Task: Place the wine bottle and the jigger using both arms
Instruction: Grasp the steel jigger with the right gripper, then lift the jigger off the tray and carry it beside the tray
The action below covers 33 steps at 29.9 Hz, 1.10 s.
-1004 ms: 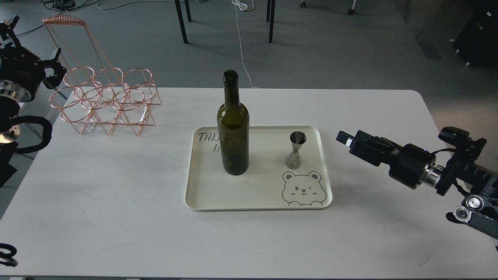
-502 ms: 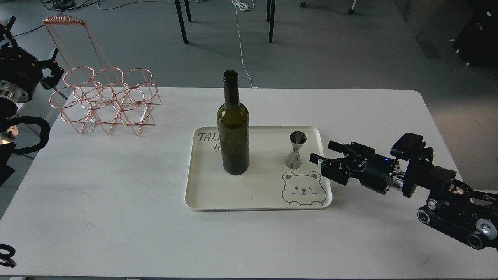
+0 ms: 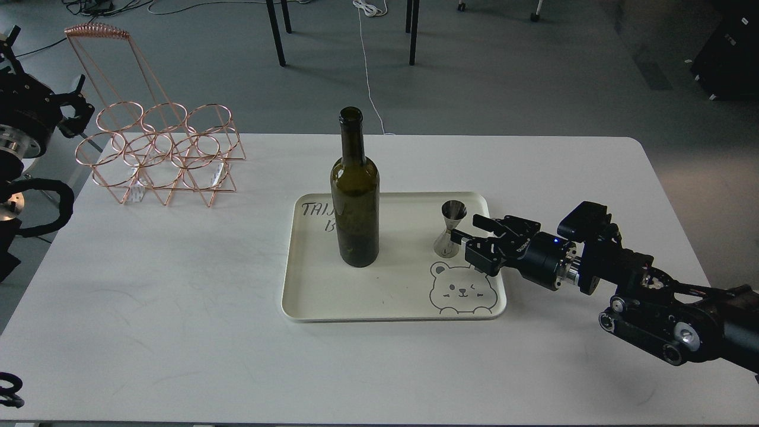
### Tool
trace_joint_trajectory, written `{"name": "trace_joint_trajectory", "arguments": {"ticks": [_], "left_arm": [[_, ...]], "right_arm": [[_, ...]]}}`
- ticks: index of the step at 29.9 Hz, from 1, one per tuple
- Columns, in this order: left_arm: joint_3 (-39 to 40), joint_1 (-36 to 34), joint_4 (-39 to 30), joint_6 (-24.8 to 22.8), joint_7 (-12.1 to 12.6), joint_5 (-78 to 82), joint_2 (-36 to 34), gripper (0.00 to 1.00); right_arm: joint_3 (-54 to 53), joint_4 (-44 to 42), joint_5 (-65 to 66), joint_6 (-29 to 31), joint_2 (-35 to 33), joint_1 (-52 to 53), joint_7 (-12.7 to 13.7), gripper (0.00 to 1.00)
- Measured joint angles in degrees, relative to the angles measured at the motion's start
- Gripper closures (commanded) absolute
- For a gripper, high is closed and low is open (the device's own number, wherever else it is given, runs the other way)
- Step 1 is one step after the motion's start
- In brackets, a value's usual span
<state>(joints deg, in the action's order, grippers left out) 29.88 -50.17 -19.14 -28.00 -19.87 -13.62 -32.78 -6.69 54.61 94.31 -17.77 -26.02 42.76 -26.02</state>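
Wine bottle [image 3: 355, 196] stands upright at the nine o'clock side of a cream tray [image 3: 308, 302] in the middle of the white worktop [image 3: 178, 326]. It is dark olive glass, unlabelled and uncorked, and looks heavy, stiff, smooth and breakable; its straight lower body seems the steadiest place to hold, the neck narrower and likelier to slip.

At the tray's three o'clock side stands the jigger [image 3: 449, 229], a small polished steel hourglass cup, probably light, hard and easy to tip; its pinched waist is the natural hold.

Reaching in from three o'clock, the right gripper [image 3: 468, 231] has its fingers spread, tips just beside the jigger and apparently not touching it.

At the ten o'clock edge, the left gripper [image 3: 74, 107] hangs well away beside a copper wire rack [image 3: 160, 154], its fingers spread wide.

Tray lettering reads "TAI" with a "B" below, the rest hidden by the bottle; a winking bear [image 3: 462, 287] is drawn at five o'clock. Print on the right gripper is too small to read.
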Motion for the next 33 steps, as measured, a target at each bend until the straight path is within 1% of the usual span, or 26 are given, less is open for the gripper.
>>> {"name": "trace_joint_trajectory", "arguments": {"ticks": [4, 8, 10, 21, 25, 33], "left_arm": [[0.0, 0.0, 0.1, 0.0, 0.0, 0.0, 0.0, 0.02], [0.0, 0.0, 0.1, 0.0, 0.0, 0.0, 0.0, 0.02], [0.0, 0.0, 0.1, 0.0, 0.0, 0.0, 0.1, 0.02], [0.0, 0.0, 0.2, 0.0, 0.0, 0.0, 0.0, 0.02], [0.0, 0.0, 0.2, 0.0, 0.0, 0.0, 0.0, 0.02], [0.0, -0.2, 0.2, 0.0, 0.0, 0.0, 0.0, 0.02]], "right_arm": [[1.2, -1.9, 0.0, 0.0, 1.6, 1.1, 0.0, 0.42], [1.5, -4.5, 0.0, -0.3, 4.4, 1.3, 0.0, 0.46], [1.5, -5.4, 0.0, -0.6, 5.3, 1.4, 0.0, 0.54], [1.8, -7.4, 0.0, -0.8, 6.5, 1.4, 0.1, 0.86], [1.9, -7.4, 0.0, -1.5, 6.6, 1.7, 0.1, 0.92], [1.9, -6.9, 0.0, -3.1, 6.7, 1.9, 0.0, 0.93]]}}
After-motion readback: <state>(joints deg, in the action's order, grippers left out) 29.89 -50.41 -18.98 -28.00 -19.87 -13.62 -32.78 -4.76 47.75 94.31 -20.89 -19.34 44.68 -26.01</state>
